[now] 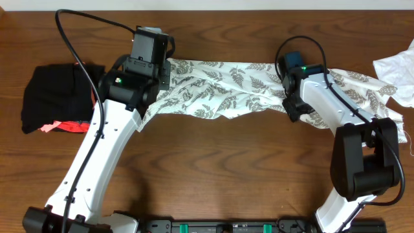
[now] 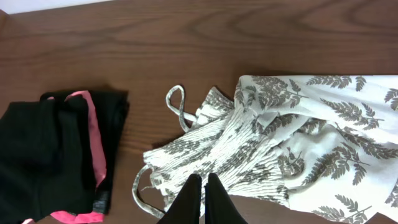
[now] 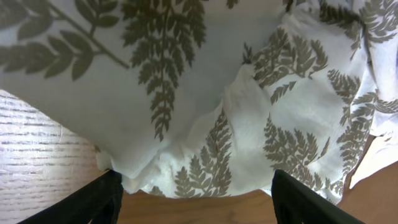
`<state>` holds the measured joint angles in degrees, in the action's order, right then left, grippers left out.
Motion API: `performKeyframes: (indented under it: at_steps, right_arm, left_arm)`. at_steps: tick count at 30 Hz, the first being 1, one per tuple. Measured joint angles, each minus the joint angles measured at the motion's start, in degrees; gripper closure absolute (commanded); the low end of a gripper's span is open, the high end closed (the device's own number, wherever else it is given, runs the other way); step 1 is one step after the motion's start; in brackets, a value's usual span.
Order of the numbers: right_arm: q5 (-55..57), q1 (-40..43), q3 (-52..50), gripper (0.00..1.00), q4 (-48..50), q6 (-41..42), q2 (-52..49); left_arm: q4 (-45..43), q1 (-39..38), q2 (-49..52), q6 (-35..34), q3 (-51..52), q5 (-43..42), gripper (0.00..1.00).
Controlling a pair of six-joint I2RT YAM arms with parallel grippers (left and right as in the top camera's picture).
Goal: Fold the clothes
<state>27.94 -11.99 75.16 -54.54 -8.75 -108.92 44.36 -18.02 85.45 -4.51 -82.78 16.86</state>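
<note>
Clothes [image 1: 226,90] lie stretched across the desk's [image 1: 213,168] 12 o'clock side, seemingly spread for folding. Left jaws hover clenched high above the strap end, 11 o'clock, holding nothing. Right jaws stand released, straddling the fabric's edge at 1 o'clock, likely ready to pinch.

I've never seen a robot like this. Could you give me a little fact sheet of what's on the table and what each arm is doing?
Table: dark wood
Dress: white with a fern print, stretched sideways, rumpled, not yet folded
Straps: thin white loops at the dress's left end
Left gripper: shut, well above the gathered strap end; holding no fabric
Right gripper: open, fingers either side of a dress edge
Other items: black bundle with pink trim, far left; plain white cloth, far right
</note>
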Motion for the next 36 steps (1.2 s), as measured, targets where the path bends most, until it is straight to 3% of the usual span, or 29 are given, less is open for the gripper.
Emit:
performKeyframes:
  at_steps: [9,16,18,20,24,36]
  right_arm:
    - [-6.4,0.0,-1.3,0.24,0.1,0.5,0.0]
    - [-6.7,0.0,-6.3,0.27,6.6,0.6,0.0]
    - [-5.3,0.0,-7.4,0.32,8.3,0.5,0.0]
    - [-3.5,0.0,-7.8,0.45,9.7,0.5,0.0]
    - [0.4,0.0,-7.8,0.96,11.7,0.9,0.0]
    - [6.3,0.0,-7.2,0.99,9.3,4.3,1.5]
  left_arm:
    - [0.0,0.0,0.0,0.0,0.0,0.0,0.94]
    - [0.0,0.0,0.0,0.0,0.0,0.0,0.94]
    - [0.0,0.0,0.0,0.0,0.0,0.0,0.94]
    - [0.0,0.0,0.0,0.0,0.0,0.0,0.94]
    - [0.0,0.0,0.0,0.0,0.0,0.0,0.94]
    - [-1.0,0.0,0.0,0.0,0.0,0.0,0.94]
